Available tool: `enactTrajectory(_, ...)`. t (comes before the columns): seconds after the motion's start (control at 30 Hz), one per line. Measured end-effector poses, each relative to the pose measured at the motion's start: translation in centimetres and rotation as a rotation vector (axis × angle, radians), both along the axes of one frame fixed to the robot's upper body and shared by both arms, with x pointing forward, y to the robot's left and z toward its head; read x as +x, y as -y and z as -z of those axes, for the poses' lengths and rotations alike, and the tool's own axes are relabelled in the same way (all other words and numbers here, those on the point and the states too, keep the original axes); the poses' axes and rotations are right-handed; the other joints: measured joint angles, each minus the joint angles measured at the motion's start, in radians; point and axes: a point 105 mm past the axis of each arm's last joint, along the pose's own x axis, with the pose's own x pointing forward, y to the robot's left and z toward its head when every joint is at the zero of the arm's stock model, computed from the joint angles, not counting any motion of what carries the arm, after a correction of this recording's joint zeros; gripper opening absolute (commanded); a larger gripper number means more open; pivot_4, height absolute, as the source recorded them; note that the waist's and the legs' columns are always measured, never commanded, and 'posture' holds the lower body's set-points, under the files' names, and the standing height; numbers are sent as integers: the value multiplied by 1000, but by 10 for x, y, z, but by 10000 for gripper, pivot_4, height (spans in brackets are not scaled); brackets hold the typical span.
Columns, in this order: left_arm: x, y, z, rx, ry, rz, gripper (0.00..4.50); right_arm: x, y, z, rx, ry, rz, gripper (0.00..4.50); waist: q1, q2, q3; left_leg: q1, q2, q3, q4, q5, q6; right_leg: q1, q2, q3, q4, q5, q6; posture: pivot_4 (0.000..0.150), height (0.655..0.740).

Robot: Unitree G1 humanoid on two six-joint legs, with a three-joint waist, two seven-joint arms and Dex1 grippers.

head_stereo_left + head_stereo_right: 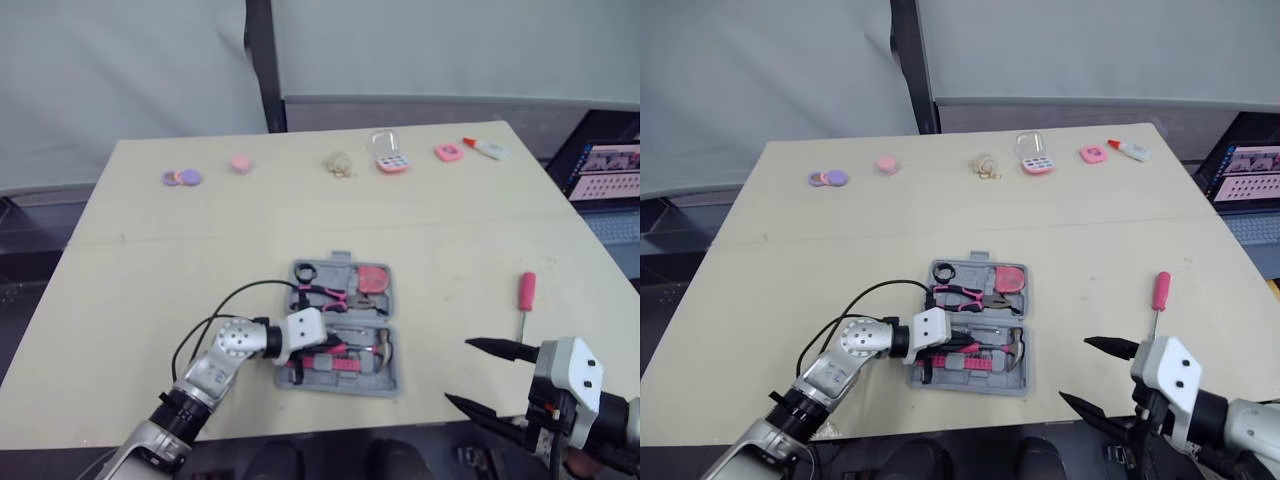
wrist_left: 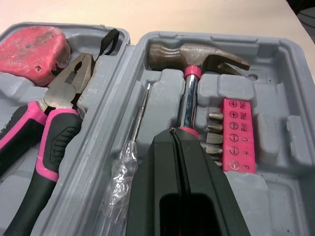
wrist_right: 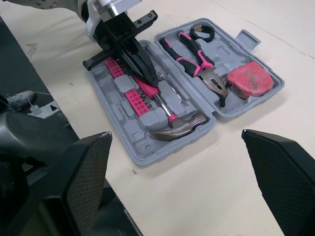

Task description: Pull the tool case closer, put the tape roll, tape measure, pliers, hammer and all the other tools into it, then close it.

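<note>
Left gripper (image 2: 174,132) pinched closed, tips on hammer (image 2: 197,56) handle inside open tool case (image 1: 397,372). Right gripper (image 1: 457,371) spread wide, 4 o'clock of case. Screwdriver (image 1: 526,290) at case's 3 o'clock.

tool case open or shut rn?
Open. Both halves of the tool case lie flat, interiors up; pliers and hammer sit exposed inside.

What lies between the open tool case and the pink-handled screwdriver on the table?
Nothing. In the left eye view that stretch of table is bare from the tool case to the screwdriver.
</note>
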Motion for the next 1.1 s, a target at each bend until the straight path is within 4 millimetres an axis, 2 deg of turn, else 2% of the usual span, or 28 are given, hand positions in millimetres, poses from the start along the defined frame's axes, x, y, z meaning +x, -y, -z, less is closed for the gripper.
enactTrajectory(0.27,1,-2,2,-54,-80,-55,552,1,1,-2,-3,11,1,45000,-3,1,-2,12,3,0,-5,-1,1,11,-2,0,-10,-1,-2,1500,7400)
enactTrajectory(0.37,3,-17,-8,-128,-175,-137,552,5,0,-5,-4,31,-8,45000,-20,3,3,11,5,1,-7,-1,0,8,-3,0,-8,-2,-3,1500,7400)
enactTrajectory(0.43,6,-38,-16,-151,-244,-212,552,7,-2,-5,-2,35,-14,45000,-33,-2,11,6,7,0,-6,1,-4,-1,-1,0,-3,-2,-3,1500,7400)
enactTrajectory(0.53,12,-63,-45,-211,-261,-285,552,11,0,-2,4,28,-7,45000,-34,-6,18,-8,5,0,-2,1,-4,-19,1,-2,7,-3,-4,1500,7400)
enactTrajectory(0.63,7,-78,-89,-256,-180,-286,552,13,-3,0,9,30,-22,45000,-33,-6,22,-11,2,1,0,1,-4,-22,1,-2,8,-3,-4,1500,7400)
enactTrajectory(0.67,1,-89,-99,-247,-137,-294,552,14,-4,0,11,34,-26,45000,-34,-7,23,-11,3,1,0,1,-4,-21,1,-2,7,-3,-4,1500,7400)
enactTrajectory(0.73,-9,-105,-103,-222,-120,-313,552,14,-3,1,13,36,-22,45000,-34,-6,23,-10,3,2,-1,1,-4,-21,1,-1,7,-3,-4,1500,7400)
enactTrajectory(0.93,-57,-145,-88,-204,-136,-387,552,17,-2,9,39,26,-6,45000,-34,-8,28,-10,7,2,-1,1,-5,-21,1,-1,5,-3,-4,1500,7400)
enactTrajectory(1.03,-79,-166,-83,-183,-159,-426,8016,19,-3,14,63,16,2,45000,-31,-9,30,-10,7,2,-1,1,-5,-21,0,0,2,-3,-5,1500,7400)
enactTrajectory(1.1,-100,-186,-74,-162,-198,-488,17615,17,-4,20,64,-2,3,45000,-33,-8,31,-10,7,3,-2,1,-5,-21,0,0,1,-3,-5,1500,7400)
